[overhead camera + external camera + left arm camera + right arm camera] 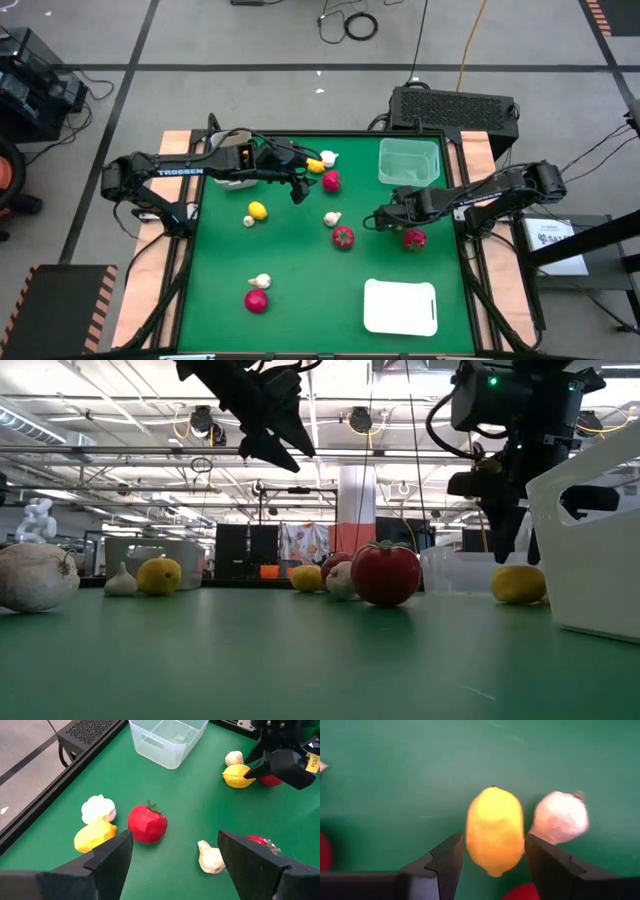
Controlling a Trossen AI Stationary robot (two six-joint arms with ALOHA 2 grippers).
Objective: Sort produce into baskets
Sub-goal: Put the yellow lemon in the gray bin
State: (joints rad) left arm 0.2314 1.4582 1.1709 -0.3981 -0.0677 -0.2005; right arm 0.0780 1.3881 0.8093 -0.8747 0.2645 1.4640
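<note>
The right gripper [492, 857], right of centre, is spreading its fingers around a lemon [494, 830] beside a garlic bulb [561, 817]; the left gripper [172, 855] is hovering open.

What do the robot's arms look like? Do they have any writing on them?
Both arms are dark, almost black, and built from jointed tube-like sections. The left arm carries white TROSSEN lettering along one section, with black cables looping near its wrist. Each end effector has two flat, wedge-shaped dark fingers. The right arm looks alike; faint lettering shows on it.
</note>
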